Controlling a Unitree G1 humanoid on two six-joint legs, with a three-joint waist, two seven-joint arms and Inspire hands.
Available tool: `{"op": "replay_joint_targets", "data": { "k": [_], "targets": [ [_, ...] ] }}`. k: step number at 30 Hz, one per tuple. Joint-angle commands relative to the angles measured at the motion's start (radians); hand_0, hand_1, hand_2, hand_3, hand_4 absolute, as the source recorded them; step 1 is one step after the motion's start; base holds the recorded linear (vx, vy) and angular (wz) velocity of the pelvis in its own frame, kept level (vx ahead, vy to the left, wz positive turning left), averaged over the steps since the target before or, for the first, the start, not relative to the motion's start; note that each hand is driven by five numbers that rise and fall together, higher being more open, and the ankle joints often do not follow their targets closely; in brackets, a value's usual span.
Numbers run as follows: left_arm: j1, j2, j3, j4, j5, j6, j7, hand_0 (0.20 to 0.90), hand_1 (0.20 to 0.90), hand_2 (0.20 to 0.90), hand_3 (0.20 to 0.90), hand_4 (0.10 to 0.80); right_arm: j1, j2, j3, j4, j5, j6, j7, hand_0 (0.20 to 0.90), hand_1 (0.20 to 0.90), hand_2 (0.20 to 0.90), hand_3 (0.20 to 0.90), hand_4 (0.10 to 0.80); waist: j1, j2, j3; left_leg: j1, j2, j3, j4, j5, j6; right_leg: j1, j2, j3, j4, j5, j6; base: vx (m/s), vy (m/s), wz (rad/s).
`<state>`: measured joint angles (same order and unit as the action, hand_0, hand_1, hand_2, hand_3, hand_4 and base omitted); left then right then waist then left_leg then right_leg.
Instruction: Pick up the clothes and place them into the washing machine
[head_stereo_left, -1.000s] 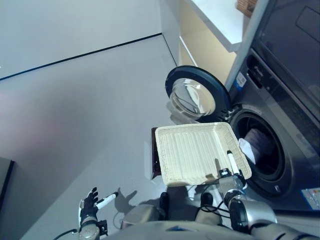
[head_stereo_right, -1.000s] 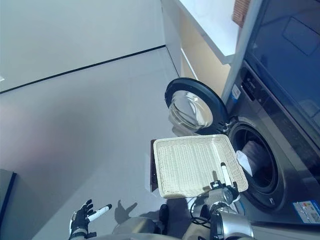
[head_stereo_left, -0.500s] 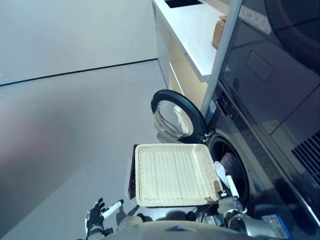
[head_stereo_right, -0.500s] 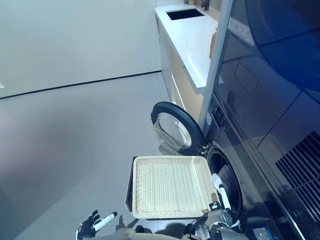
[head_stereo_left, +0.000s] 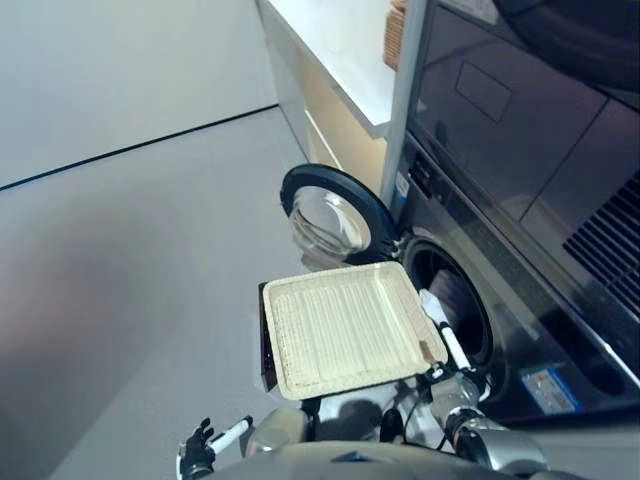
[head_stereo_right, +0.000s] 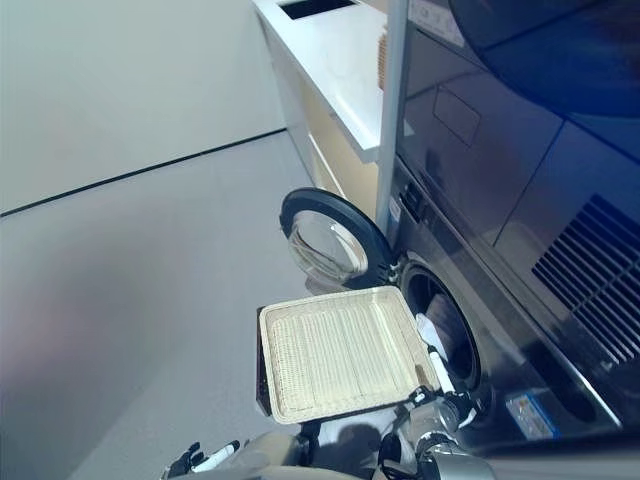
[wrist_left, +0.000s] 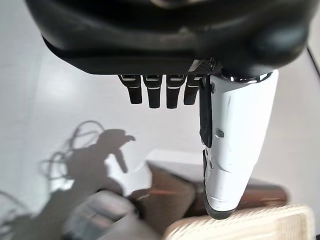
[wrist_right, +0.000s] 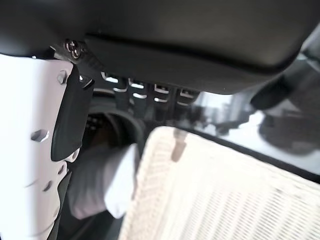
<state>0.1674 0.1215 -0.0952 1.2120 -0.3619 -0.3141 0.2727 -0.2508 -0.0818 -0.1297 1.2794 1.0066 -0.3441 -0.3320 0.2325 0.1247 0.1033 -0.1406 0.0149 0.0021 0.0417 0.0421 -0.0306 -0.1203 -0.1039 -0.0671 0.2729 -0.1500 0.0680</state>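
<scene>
The right wrist view shows white clothes (wrist_right: 107, 182) in the drum beyond the right robot hand's (wrist_right: 150, 55) relaxed, empty fingers.

Dark hand (wrist_left: 170, 40), white thumb cover (wrist_left: 235, 145)

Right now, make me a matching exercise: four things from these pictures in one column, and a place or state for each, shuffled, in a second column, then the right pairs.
1. wicker tray
2. washer door
3. clothes
4. left hand

A. inside the drum
B. swung open
C. empty, before the washer
D. open, low over the floor

Pairs: 1-C, 2-B, 3-A, 4-D
</scene>
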Motion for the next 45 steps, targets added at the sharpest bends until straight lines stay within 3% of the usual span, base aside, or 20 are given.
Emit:
{"op": "replay_joint_targets", "data": {
  "k": [1,2,4,11,20,28,32,36,45],
  "targets": [
    [-0.023,0.036,0.001,-0.013,-0.040,-0.085,0.049,0.900,0.900,0.900,0.900,0.800,-0.095,-0.012,0.033,-0.061,-0.041,-0.030,0.002,0.900,0.900,0.900,0.900,0.800,0.063,0.046,-0.006,-0.074,0.018,0.052,0.022,0.083,-0.033,0.079,-0.126,-0.122,-0.120,0.128,0.062,-0.157,0.147,-1.03],
    [-0.023,0.034,0.004,-0.028,-0.054,-0.090,0.040,0.900,0.900,0.900,0.900,0.800,-0.104,-0.020,0.035,-0.062,-0.044,-0.025,0.000,0.900,0.900,0.900,0.900,0.800,0.071,0.047,-0.001,-0.078,0.020,0.067,0.023,0.086,-0.034,0.067,-0.133,-0.150,-0.137,0.149,0.065,-0.172,0.101,-1.48],
    [-0.027,0.040,-0.008,-0.079,-0.086,-0.116,0.036,0.900,0.900,0.900,0.900,0.800,-0.126,-0.013,0.054,-0.085,-0.041,-0.028,-0.002,0.900,0.900,0.900,0.900,0.800,0.059,0.049,0.016,-0.083,0.012,0.070,0.028,0.079,-0.028,0.046,-0.123,-0.107,-0.158,0.168,0.071,-0.091,0.037,-1.43],
    [-0.022,0.017,-0.082,-0.166,-0.098,-0.129,0.025,0.900,0.900,0.900,0.900,0.800,-0.227,-0.036,0.049,-0.095,0.038,-0.055,-0.015,0.900,0.900,0.900,0.900,0.800,0.054,0.085,0.064,-0.115,-0.016,0.066,-0.002,0.082,-0.016,-0.010,-0.147,-0.126,-0.191,0.202,0.079,-0.060,0.064,0.07],
    [-0.015,0.020,-0.136,-0.168,-0.113,-0.126,0.015,0.900,0.900,0.900,0.900,0.800,-0.416,-0.158,-0.022,-0.124,0.070,-0.096,-0.078,0.900,0.900,0.900,0.900,0.800,0.058,0.168,0.152,-0.199,-0.048,0.062,0.019,0.087,-0.006,-0.116,-0.196,-0.112,-0.147,0.215,0.092,-0.076,0.090,0.09],
    [-0.045,0.030,-0.204,-0.271,-0.103,-0.147,0.008,0.900,0.900,0.900,0.900,0.800,-0.538,-0.241,-0.041,-0.142,0.064,-0.119,-0.112,0.900,0.900,0.900,0.900,0.800,0.059,0.189,0.212,-0.283,-0.072,0.073,0.062,0.076,-0.004,-0.196,-0.231,-0.093,-0.124,0.234,0.098,-0.038,0.080,0.06],
    [-0.050,0.035,-0.220,-0.310,-0.099,-0.151,0.000,0.900,0.900,0.900,0.900,0.800,-0.574,-0.272,-0.053,-0.140,0.081,-0.132,-0.117,0.900,0.900,0.900,0.900,0.800,0.062,0.192,0.217,-0.316,-0.083,0.074,0.080,0.071,-0.005,-0.218,-0.245,-0.089,-0.115,0.236,0.098,-0.010,0.067,0.07],
    [-0.036,0.042,-0.239,-0.362,-0.102,-0.150,-0.007,0.900,0.900,0.900,0.900,0.800,-0.646,-0.351,-0.061,-0.113,0.099,-0.132,-0.128,0.900,0.900,0.900,0.900,0.800,0.076,0.223,0.206,-0.353,-0.112,0.080,0.090,0.062,-0.004,-0.246,-0.283,-0.087,-0.114,0.246,0.106,0.005,0.123,0.12],
    [-0.042,0.028,-0.262,-0.364,-0.108,-0.151,0.002,0.900,0.900,0.900,0.900,0.800,-0.716,-0.426,-0.061,-0.077,0.096,-0.122,-0.146,0.900,0.900,0.900,0.900,0.800,0.098,0.289,0.194,-0.383,-0.151,0.092,0.115,0.040,-0.002,-0.278,-0.325,-0.062,-0.093,0.236,0.108,0.025,0.104,0.05]
  ]
}}
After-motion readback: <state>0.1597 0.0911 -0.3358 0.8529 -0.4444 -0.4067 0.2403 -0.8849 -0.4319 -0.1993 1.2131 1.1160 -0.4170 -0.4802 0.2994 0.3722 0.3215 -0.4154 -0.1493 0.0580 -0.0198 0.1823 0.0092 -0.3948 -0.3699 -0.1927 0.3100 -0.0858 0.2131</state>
